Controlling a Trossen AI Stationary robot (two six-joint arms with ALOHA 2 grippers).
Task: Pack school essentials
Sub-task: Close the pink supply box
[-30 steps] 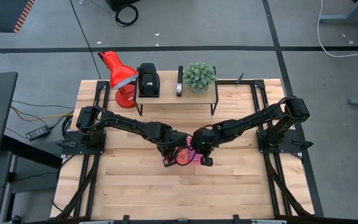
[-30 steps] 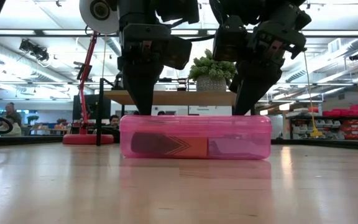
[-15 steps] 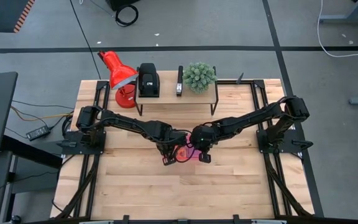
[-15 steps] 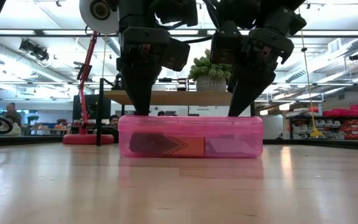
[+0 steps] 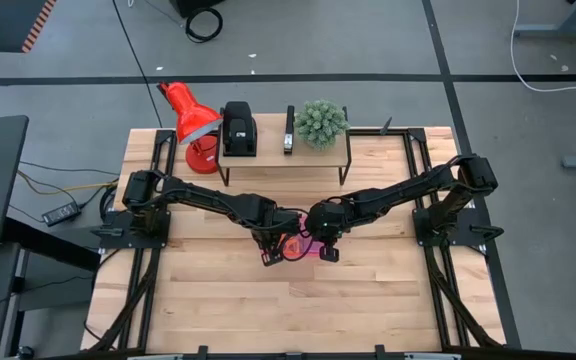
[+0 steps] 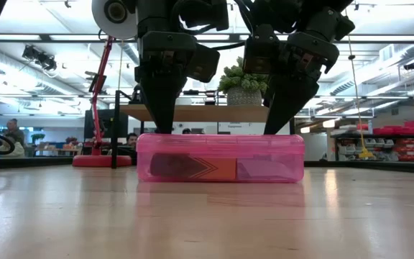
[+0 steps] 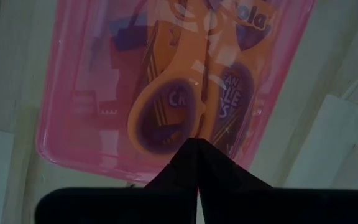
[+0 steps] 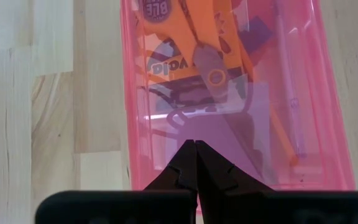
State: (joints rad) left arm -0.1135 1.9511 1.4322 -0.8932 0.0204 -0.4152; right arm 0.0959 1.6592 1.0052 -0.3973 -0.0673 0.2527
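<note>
Two arms meet over the middle of the wooden table (image 5: 218,300), and between them they hide most of the translucent pink case (image 6: 220,157) in the high view, where only a sliver of pink shows. At the case's left end stands the left gripper (image 6: 162,124), its fingers pressed together with nothing between them, the tips down at the lid (whether they actually touch it cannot be told). Through the lid its wrist camera makes out the looped handles of the scissors (image 7: 166,115) lying over a printed crayon box (image 7: 232,99), whose lettering is cut off and tinted. Toward the other end, a pen (image 8: 286,93) and an orange pencil (image 8: 272,118) run along the case, with a pale notepad (image 8: 241,124) under them; an eraser is not distinguishable. At the right end the right gripper (image 6: 279,122) is likewise closed on nothing, tips at the lid. Behind stand a red lamp (image 5: 188,115) and a potted plant (image 5: 320,122).
</note>
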